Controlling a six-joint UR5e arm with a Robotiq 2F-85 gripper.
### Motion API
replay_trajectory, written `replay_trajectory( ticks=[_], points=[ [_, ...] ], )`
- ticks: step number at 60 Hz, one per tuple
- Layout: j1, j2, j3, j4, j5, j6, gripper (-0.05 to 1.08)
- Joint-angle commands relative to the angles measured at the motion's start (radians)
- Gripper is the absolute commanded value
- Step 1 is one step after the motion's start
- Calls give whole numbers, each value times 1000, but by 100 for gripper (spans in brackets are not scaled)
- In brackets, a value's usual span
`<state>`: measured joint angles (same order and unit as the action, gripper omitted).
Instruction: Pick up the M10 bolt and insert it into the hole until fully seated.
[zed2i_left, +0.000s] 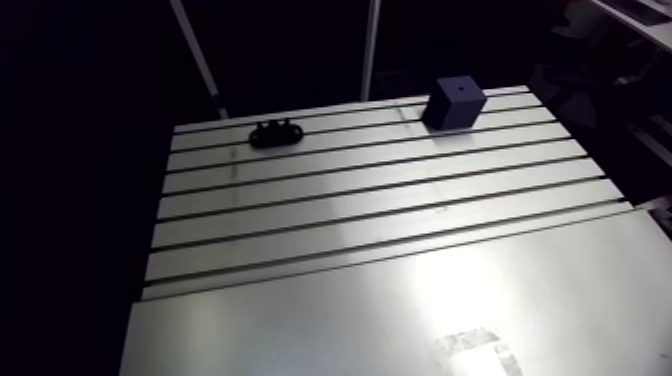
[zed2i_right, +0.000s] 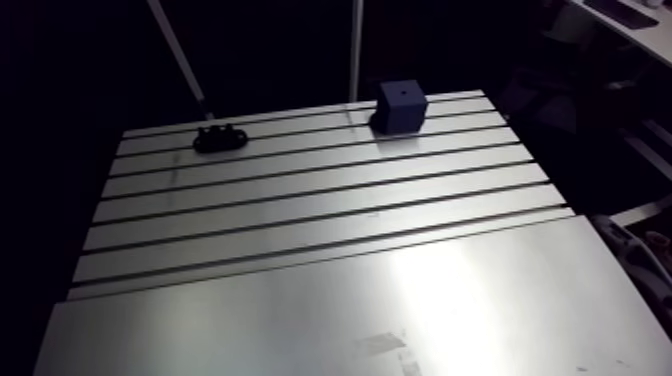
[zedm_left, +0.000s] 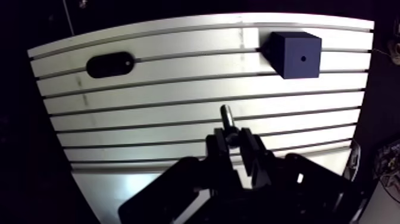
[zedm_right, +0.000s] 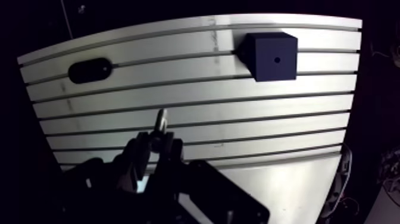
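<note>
We have the M10 bolt (zedm_left: 227, 119) clamped in our pincer (zedm_left: 235, 145), above the counter (zedm_left: 178, 95). The pick looks done. The blue block (zedm_left: 296, 55) sits well apart at one o'clock, its hole (zedm_left: 303, 59) empty, so insertion is left.

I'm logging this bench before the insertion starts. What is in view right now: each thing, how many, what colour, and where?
table: one, silver aluminium, slotted over its far part, smooth near the arm.
block: one, dark blue, small hole in its upper face, standing on the table near the far edge.
oval fixture: one, black, on the table near the far edge, well apart from the block.
bolt: one, grey metal, clamped between the fingers, its end sticking out past them.
gripper: one, black, two fingers shut on the bolt, above the table; seen only in the wrist view.
</note>
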<state>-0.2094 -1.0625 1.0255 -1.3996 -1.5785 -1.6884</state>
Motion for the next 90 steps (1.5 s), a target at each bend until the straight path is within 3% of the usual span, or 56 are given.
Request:
replay_trajectory(
  ticks=[1,4,15,28,37,90],
  points=[
    [-133,32,-33,37,-22,-60,108],
    [-137,34,-30,34,-32,-60,108],
    [-143,49,-28,28,-37,-58,108],
    [-147,69,-20,21,-34,-45,108],
    [-144,74,-13,-74,-31,-44,108],
    [-166,144,-8,-95,-36,-41,108]
  ],
)
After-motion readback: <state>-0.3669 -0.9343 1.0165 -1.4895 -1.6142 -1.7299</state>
